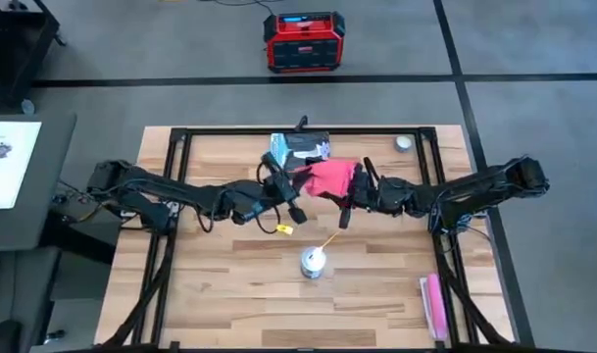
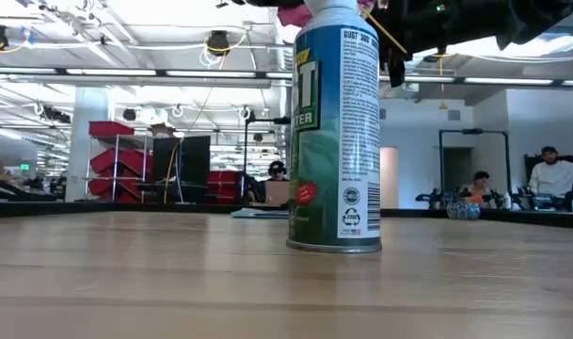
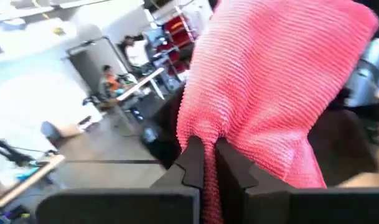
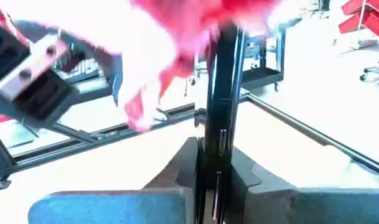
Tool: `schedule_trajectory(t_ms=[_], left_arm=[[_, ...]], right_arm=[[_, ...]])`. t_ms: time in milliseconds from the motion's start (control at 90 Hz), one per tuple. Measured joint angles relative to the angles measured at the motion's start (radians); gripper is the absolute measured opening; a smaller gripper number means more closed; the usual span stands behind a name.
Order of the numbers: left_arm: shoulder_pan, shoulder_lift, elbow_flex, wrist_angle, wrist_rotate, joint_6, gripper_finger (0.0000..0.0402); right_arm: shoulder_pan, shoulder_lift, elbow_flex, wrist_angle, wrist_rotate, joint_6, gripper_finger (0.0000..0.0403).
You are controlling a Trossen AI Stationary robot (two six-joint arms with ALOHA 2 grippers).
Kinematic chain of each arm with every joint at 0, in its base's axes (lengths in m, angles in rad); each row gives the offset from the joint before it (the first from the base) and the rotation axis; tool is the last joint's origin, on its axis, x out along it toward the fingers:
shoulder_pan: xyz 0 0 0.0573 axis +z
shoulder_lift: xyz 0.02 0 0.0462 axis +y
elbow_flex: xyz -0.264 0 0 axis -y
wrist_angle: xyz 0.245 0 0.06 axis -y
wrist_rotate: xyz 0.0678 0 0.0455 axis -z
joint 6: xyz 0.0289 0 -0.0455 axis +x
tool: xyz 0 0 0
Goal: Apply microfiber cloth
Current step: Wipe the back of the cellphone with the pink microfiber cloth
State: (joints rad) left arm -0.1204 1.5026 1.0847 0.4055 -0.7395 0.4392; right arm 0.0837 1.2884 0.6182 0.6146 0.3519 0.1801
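Observation:
The pink-red microfiber cloth [image 1: 327, 178] hangs in the air above the table's far middle, between my two grippers. My left gripper [image 1: 296, 188] comes from the left and is shut on the cloth [image 3: 264, 81]. My right gripper [image 1: 355, 192] comes from the right and is shut on a thin black phone [image 4: 223, 93], seen edge-on. In the right wrist view the cloth [image 4: 195, 25] lies over the phone's far end. A green-and-white spray can [image 1: 313, 262] stands upright on the table in front of them. My left gripper pinches a gathered fold of the cloth [image 3: 208, 146] between its two fingers. The cloth spreads out beyond the fingertips, clear of the table. My right gripper pinches the phone's two flat faces [image 4: 219, 140] between its fingers. The phone sticks out beyond the fingers, lifted clear of the table.
A packet [image 1: 300, 147] lies at the table's far middle and a small round thing [image 1: 404, 143] at the far right. A narrow pink oblong [image 1: 435, 304] lies near the right front edge. A small yellow piece [image 1: 285, 229] is left of the can. People sit beyond the table.

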Motion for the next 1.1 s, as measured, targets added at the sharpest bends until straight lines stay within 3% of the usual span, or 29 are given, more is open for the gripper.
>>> schedule_trajectory(t_ms=[233, 611, 1100], left_arm=[[-0.001, 0.004, 0.0, -0.1, -0.009, -0.089, 0.0], [-0.025, 0.025, -0.043, -0.126, -0.014, -0.202, 0.0], [0.009, 0.017, 0.023, -0.041, -0.055, 0.038, 0.0]], right_arm=[[0.001, 0.003, -0.001, -0.02, -0.005, 0.002, 0.0015], [0.0, 0.002, -0.001, -0.012, -0.01, -0.009, 0.0015], [0.005, 0.0, 0.0, -0.027, 0.001, 0.021, 0.0015]])
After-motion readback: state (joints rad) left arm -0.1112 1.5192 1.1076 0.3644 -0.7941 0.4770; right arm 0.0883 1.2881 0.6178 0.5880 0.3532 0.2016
